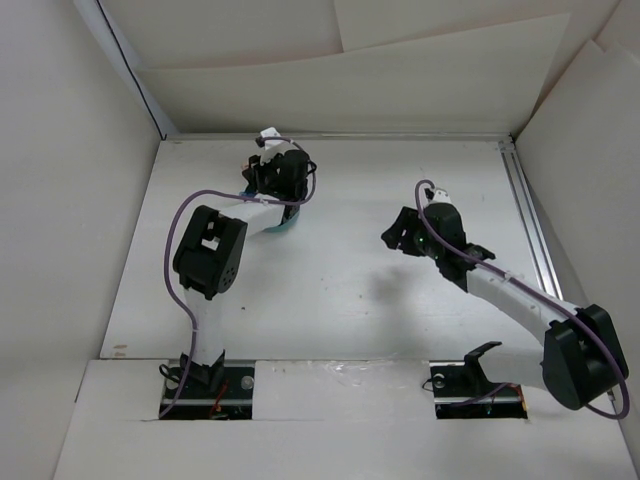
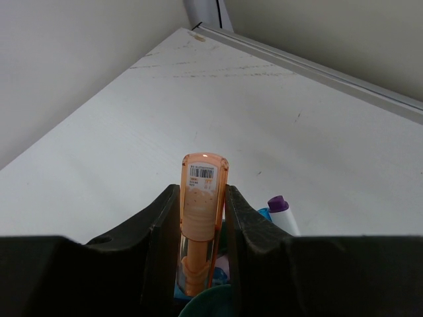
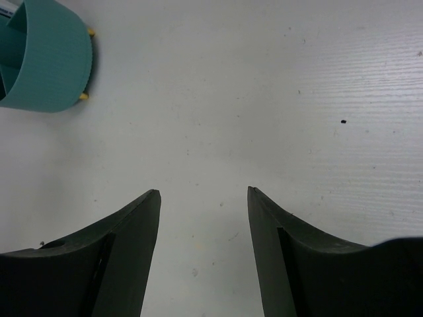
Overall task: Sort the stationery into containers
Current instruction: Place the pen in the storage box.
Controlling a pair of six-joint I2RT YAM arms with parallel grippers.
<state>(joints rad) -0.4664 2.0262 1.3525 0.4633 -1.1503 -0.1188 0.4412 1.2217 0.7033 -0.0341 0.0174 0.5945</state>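
Item: short orange translucent plastic stick (image 2: 202, 224), barcode label near its tip. Judged light, stiff, smooth, so apt to slip; best gripped mid-body.
Location: pinched in the left claw (image 2: 201, 193), at the round teal plastic organiser bowl (image 3: 46, 59).
Right claw (image 3: 203, 198): part open, empty, over the white bench (image 3: 297, 99).

I work in a lab test cell, not a home. A white counter (image 1: 340, 300) is boxed in by plain white panels (image 1: 60, 200). A metal rail (image 1: 532, 225) runs along its right side. My left arm (image 1: 210, 255) and right arm (image 1: 500, 290) are bolted at the near edge.
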